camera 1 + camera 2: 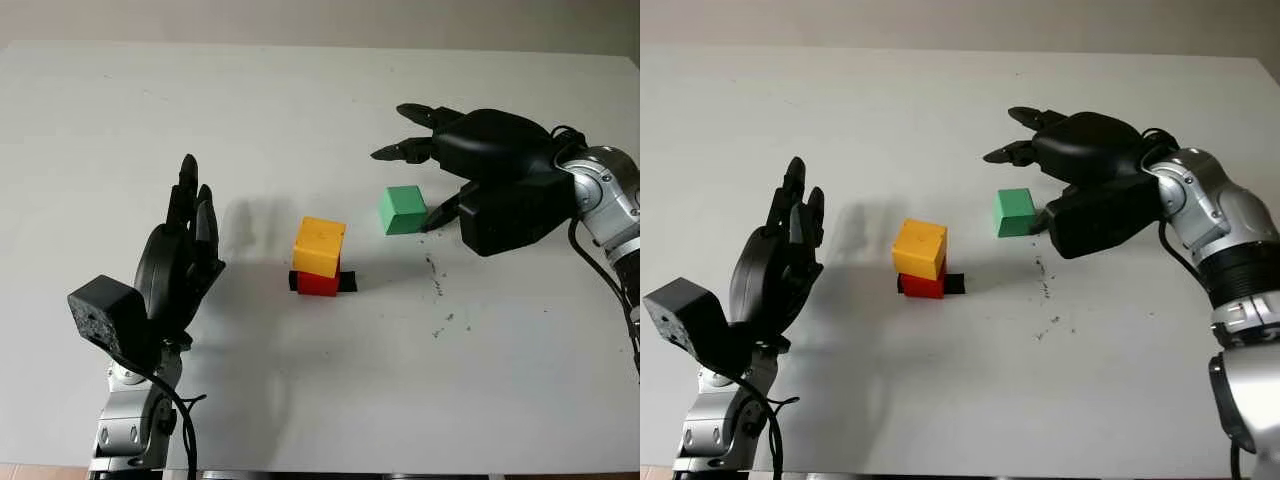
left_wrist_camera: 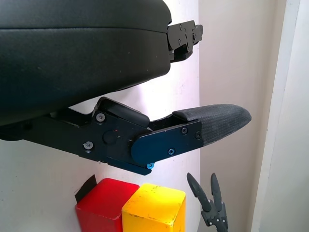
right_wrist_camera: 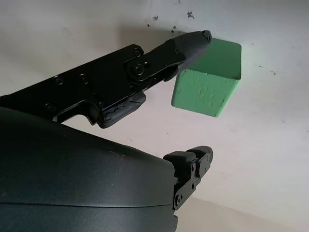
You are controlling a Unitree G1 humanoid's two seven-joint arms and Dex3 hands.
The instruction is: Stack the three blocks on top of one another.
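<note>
Yellow block (image 1: 320, 246) sits on the red (image 1: 318, 284). Right hand (image 1: 470, 160), open, holds nothing beside the green block (image 1: 403, 209) on the worktop (image 1: 300, 110); light and rigid, likely best pinched across opposite faces. Left hand (image 1: 180, 260) open, idle.

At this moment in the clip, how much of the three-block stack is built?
Done: the yellow block sits on the red block. In hand: the right hand is open around the green block, one finger at its side, not yet gripping. Left: grasp green and set it on yellow. The left hand is open, left of the stack.
</note>
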